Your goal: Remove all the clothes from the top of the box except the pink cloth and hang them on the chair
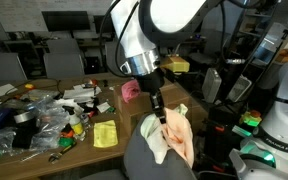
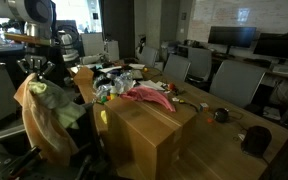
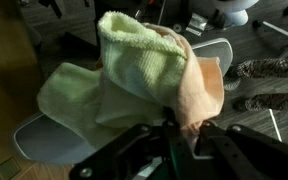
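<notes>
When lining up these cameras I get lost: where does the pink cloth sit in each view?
In an exterior view: pink cloth near picture centre, beyond the claw.
In an exterior view: pink cloth at centre, atop the box.
Wrist view: not in it.
Shared landmark: the green and peach cloths hanging at the claw, in all three views.

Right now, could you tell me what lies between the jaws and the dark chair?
A pale green terry towel and a peach cloth, bunched together over the dark chair; the wrist view shows it best.
</notes>
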You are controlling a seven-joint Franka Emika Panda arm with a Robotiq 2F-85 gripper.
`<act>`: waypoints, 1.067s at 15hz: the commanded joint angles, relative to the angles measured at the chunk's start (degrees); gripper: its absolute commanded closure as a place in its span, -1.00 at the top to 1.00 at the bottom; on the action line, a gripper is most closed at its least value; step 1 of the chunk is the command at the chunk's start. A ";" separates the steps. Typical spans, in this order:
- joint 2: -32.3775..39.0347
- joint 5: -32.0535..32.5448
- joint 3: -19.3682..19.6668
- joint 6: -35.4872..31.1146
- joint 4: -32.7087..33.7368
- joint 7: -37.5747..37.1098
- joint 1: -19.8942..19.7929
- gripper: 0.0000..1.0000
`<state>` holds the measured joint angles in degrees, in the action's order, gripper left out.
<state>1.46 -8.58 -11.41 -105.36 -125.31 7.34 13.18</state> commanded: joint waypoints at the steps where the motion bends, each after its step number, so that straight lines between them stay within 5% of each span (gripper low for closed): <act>1: 5.86 0.11 -0.65 -0.21 4.48 -3.84 0.01 -0.90; 16: 14.42 -9.51 1.54 -5.48 13.60 -18.13 -2.27 -0.90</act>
<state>14.01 -15.94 -10.09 -109.60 -114.56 -7.73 11.00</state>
